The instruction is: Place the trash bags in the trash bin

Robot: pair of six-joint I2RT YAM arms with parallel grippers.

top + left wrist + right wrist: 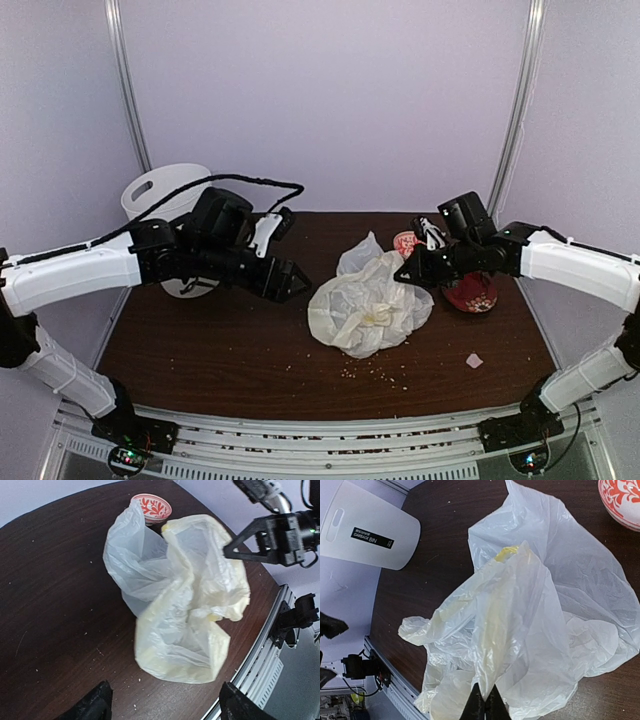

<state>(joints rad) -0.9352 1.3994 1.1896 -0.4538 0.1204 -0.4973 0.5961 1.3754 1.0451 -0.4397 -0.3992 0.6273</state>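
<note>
You have the dark table (200, 350) with the trash bin (160, 192) upright at its far left corner. The trash bags (368, 305) lie crumpled mid-table, well apart from the bin. Your left gripper (298, 283) hangs spread wide just beside the heap. Your right gripper (404, 276) is pinched closed on a fold of the film. A paper scrap (474, 360) lies near the front right.

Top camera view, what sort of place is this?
Probably a robot test booth, not a home: plain white panels on metal posts enclose a dark wooden table, two robot arms are bolted to a rail at its edge; a crumpled trash bag lies on it.
</note>
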